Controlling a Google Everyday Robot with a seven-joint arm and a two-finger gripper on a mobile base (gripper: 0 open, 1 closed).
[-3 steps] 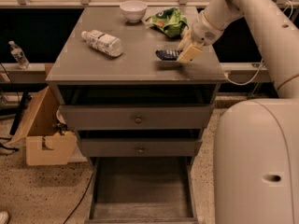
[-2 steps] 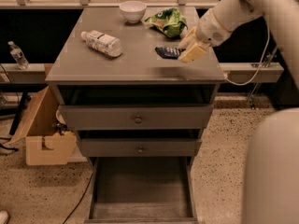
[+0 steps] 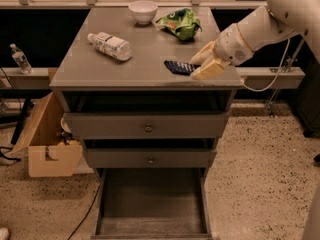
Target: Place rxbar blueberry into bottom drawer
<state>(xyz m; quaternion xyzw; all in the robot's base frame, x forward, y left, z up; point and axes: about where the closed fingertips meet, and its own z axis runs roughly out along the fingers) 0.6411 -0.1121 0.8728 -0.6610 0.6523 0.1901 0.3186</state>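
A robot's tan two-fingered tool [image 3: 196,68], its fingers closed in a grip, sat at the right front corner of a grey wooden bench [image 3: 145,49], its tips on either side of the right end of a small flat snack bar in a dark navy-blue wrapper [image 3: 176,66]. The bar was held just above the bench top, near the front edge. It looked light, fairly stiff and slick in its foil, so a pinch across its narrow width seemed the surest hold. Directly below, the long plain grey bottom drawer [image 3: 150,209] stood pulled out over a speckled floor [image 3: 260,174]. A clear white-labelled bottle [image 3: 110,45], a white bowl [image 3: 143,10] and a green snack bag [image 3: 180,23] shared the bench, well apart from the bar.
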